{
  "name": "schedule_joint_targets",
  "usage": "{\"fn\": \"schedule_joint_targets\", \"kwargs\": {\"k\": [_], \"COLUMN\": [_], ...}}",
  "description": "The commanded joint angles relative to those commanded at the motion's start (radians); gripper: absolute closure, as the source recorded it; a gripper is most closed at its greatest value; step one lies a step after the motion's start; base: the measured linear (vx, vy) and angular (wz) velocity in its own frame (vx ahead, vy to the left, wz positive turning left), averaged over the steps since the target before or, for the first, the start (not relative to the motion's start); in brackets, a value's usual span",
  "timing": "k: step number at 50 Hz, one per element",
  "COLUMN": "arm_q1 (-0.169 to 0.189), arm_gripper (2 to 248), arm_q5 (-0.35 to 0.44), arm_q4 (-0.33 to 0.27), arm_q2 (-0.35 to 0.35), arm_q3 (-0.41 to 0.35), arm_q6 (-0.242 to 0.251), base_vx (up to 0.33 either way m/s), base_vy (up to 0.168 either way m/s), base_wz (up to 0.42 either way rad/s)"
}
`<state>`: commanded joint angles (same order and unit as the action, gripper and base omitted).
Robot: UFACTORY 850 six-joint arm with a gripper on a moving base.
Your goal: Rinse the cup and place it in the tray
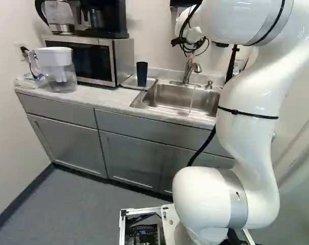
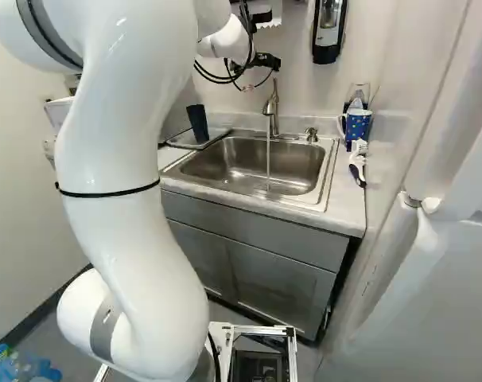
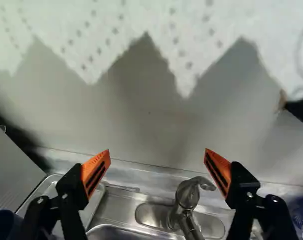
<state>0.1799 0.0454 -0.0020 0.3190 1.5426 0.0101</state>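
Facing the wall above the sink [image 2: 328, 179], your hand [image 2: 265, 60] has its two fingers spread well apart, their orange pads [image 3: 95, 172] turned towards each other. Your dark cup [image 1: 142, 74] stands on end in the tray [image 1: 151, 82], just beside the sink on the counter [image 1: 93, 97]. Water [image 2: 268, 159] runs from the faucet [image 2: 273, 107] into the basin; in the wrist view you see that faucet between and beyond the fingers. Across the sink from the tray, you have a patterned blue mug [image 2: 359, 126], while the pitcher [image 1: 61, 72] stands near the microwave [image 1: 112, 64].
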Motion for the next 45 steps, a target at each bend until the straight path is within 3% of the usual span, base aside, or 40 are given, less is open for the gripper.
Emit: {"fn": "schedule_joint_targets", "kwargs": {"k": [45], "arm_q1": [-0.003], "arm_gripper": [3], "arm_q5": [-0.057], "arm_q4": [0.0], "arm_q2": [-0.011], "arm_q3": [-0.012], "arm_q6": [0.0], "base_vx": [0.0], "base_vy": [0.0], "base_wz": [0.0]}}
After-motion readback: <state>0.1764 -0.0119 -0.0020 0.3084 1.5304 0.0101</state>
